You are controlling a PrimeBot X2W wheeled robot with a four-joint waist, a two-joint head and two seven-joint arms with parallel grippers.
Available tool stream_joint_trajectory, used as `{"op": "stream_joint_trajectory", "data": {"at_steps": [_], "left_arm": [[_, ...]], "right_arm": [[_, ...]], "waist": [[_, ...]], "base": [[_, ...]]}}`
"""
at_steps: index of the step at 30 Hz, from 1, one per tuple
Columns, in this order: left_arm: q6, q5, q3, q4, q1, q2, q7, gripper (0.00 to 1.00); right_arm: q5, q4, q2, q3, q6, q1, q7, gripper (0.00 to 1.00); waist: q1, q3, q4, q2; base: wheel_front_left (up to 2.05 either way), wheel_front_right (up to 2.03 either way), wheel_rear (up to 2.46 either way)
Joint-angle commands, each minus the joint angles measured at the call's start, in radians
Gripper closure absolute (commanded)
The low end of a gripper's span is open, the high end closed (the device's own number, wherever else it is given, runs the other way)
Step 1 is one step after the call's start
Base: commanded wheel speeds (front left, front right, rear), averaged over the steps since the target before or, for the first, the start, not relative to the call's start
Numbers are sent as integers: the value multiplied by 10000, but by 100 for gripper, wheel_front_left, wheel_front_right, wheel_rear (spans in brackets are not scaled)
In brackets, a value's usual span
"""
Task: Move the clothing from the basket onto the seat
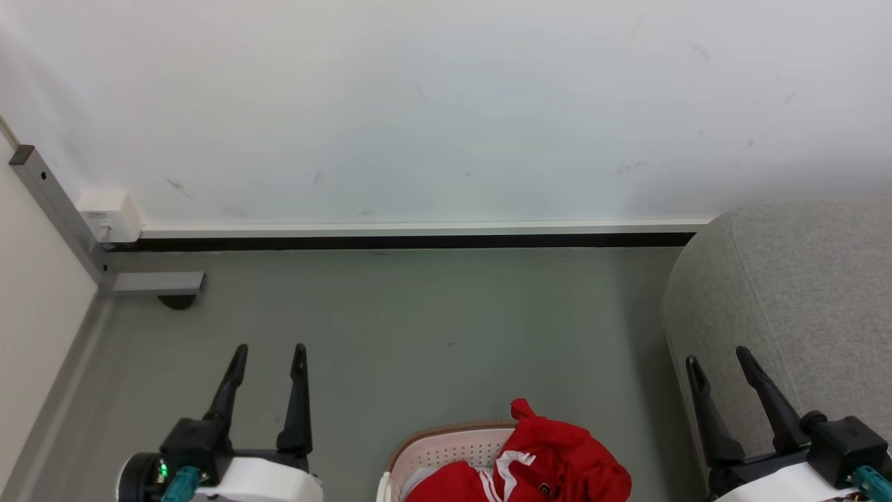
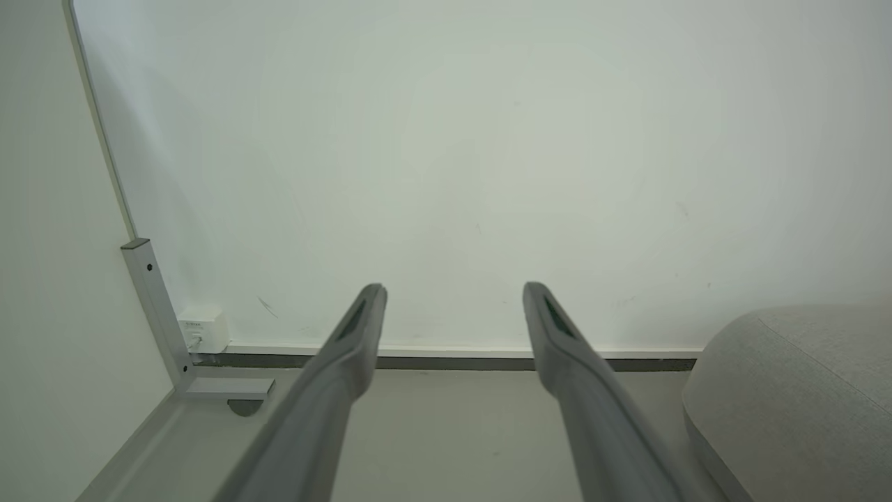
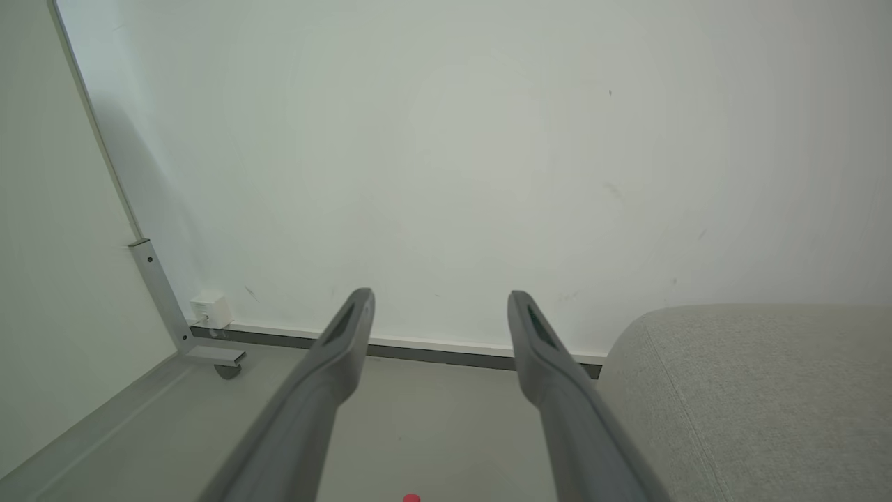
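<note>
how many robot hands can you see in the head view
2: the left hand, open, at the lower left; the right hand, open, at the lower right by the seat.

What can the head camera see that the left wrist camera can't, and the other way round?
Head view's own: the red clothing heaped in the basket, and the open right gripper near the seat. Left wrist view's own: a close look along the left gripper, its spread fingers showing their inner faces, with nothing between them. Shared: the left gripper, the grey seat, the white wall, the floor and the metal post in the corner.
</note>
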Motion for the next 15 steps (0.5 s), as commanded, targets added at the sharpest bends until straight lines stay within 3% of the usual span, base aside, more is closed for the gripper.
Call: {"op": "stream_joint_trajectory", "data": {"at_steps": [1,15], "left_arm": [[51,317,1,-74,-47,20,-70,0],[55,739,77,-115,15,-19,-178,0]], "right_arm": [[-194,-34,-63,52,-16,-135,-68,0],[-382,-142,-122,128,-17,-183,-184,0]], "waist": [[0,-10,-22,-1],[0,-2,-234,-1]], "base": [[0,0,0],[0,0,0]]}}
